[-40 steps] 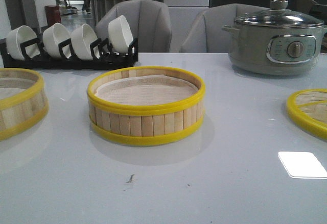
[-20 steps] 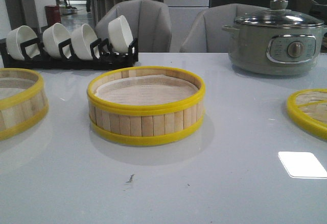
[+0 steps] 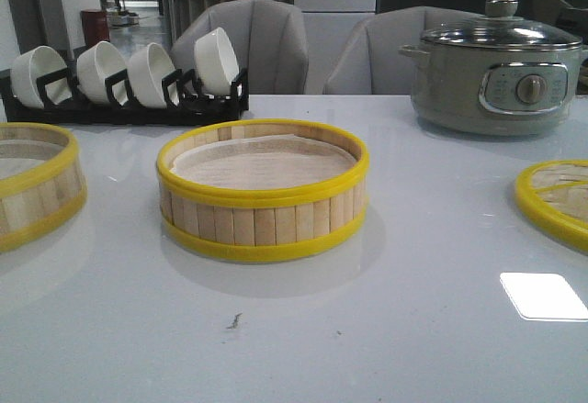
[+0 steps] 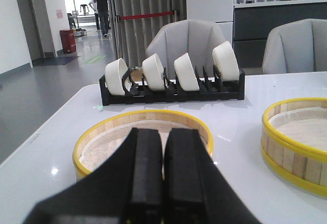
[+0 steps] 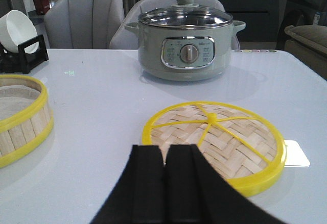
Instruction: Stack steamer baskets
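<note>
Yellow-rimmed bamboo baskets sat on the white counter (image 3: pixel 413 330), one at centre (image 3: pixel 263 192), another at the left edge (image 3: pixel 32 187), the woven lid (image 5: pixel 214 142) right, while the left claw (image 4: pixel 162 178) and right claw (image 5: pixel 164 188) were both closed, empty.

My front camera sits low, facing forward across the white table (image 3: pixel 303 330), close to the middle steamer basket (image 3: pixel 263 191). My left wrist camera looks forward over my closed left gripper (image 4: pixel 163 170); my right wrist camera over my closed right gripper (image 5: pixel 164 180). All three views share that middle basket.
</note>
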